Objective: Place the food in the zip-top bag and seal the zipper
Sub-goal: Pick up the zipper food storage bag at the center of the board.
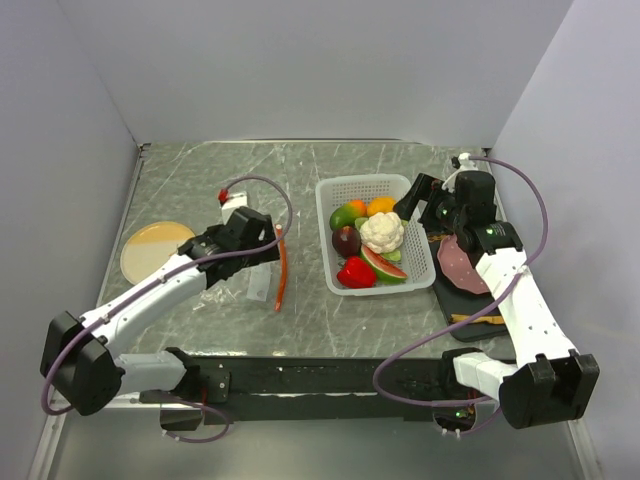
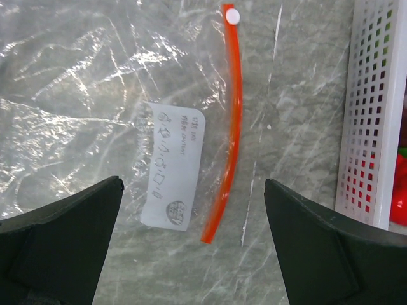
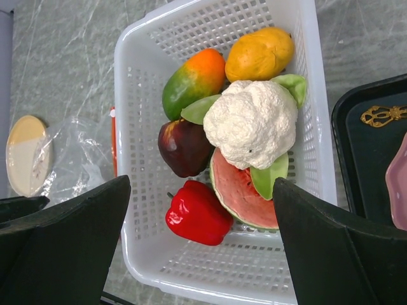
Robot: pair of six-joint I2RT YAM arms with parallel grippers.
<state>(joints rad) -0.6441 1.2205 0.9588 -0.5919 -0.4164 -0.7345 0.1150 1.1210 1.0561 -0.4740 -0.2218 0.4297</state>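
Crinkly clear bag [image 2: 82, 108] flat, orange-red zipper [image 2: 233, 127] curved. Glossy food [image 3: 197, 213] (bumpy cauliflower [image 3: 251, 121] uppermost) in perforated white basket [image 3: 137, 127]. Left gripper [image 2: 193, 184] and right gripper [image 3: 202, 184] wide apart, empty.

One each: cauliflower [image 3: 251, 124], red pepper [image 3: 197, 213], watermelon slice [image 3: 236, 190], purple ball [image 3: 183, 147], mango [image 3: 194, 82], orange [image 3: 259, 54]. One white basket [image 3: 137, 114], one zip-top bag [image 2: 76, 114], one black tray [image 3: 351, 136], one round plate [image 1: 155, 250].
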